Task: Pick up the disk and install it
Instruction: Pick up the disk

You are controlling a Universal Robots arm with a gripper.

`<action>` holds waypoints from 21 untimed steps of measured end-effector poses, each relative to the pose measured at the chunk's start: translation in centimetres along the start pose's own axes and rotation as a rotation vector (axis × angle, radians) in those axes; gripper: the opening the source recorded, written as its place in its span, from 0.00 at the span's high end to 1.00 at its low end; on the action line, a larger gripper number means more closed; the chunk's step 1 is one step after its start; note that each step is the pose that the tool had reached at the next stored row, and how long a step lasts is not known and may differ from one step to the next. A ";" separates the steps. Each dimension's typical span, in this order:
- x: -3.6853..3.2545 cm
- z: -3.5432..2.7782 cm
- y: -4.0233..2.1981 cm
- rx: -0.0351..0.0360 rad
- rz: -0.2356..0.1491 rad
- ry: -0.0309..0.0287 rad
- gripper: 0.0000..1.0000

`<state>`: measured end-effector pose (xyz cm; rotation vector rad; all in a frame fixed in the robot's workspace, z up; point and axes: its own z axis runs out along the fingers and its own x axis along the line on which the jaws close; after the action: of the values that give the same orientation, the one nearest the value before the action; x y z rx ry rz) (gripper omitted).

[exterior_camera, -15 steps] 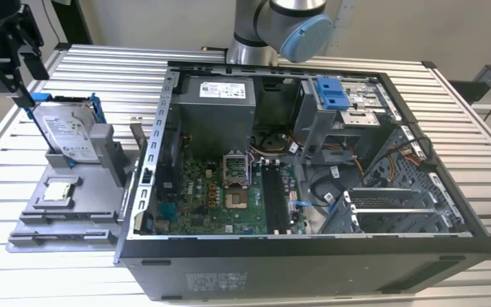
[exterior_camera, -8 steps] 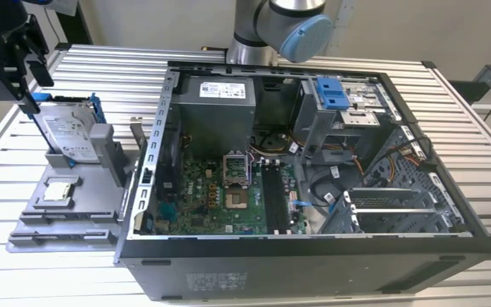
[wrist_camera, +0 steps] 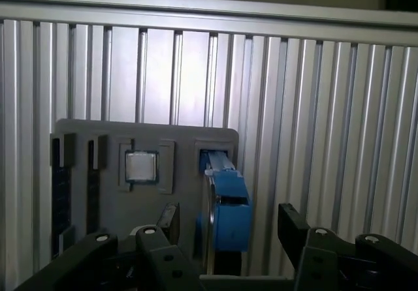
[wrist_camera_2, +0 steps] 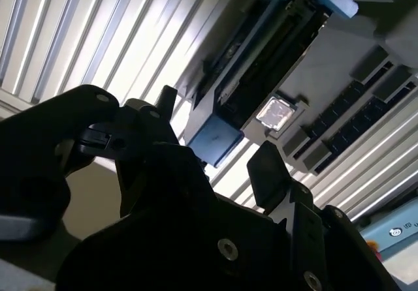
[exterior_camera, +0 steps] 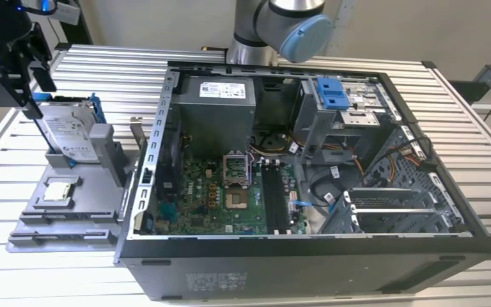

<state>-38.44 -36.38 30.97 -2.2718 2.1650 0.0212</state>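
**A:** So the slatted aluminium table (exterior_camera: 450,102) carries the open black computer tower case (exterior_camera: 314,268), and the grey plastic holder tray (exterior_camera: 92,211) sits just beside the case, on the exterior view's left?

**B:** Yep. The flat silver-grey disk (exterior_camera: 64,131) in its blue plastic rail stands on edge in that tray, outside the case. The arm's black gripper (wrist_camera: 228,211) is spread wide, straddling the disk's end, gaps showing both sides. The small square silver chip (wrist_camera: 141,167) lies in the same tray.
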 end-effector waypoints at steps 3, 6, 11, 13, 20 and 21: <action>-0.01 0.55 0.11 0.0007 0.003 0.0003 0.00; -0.01 1.07 0.14 0.0027 0.006 0.0003 0.00; 0.00 1.97 0.19 0.0033 0.010 0.0003 0.00; 0.00 2.26 0.20 0.0033 0.010 0.0003 0.00; 0.01 2.95 0.20 0.0057 0.010 0.0004 0.00; 0.01 3.02 0.20 0.0061 0.010 0.0004 0.00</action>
<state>-38.66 -36.36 27.96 -2.2575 2.1741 0.0142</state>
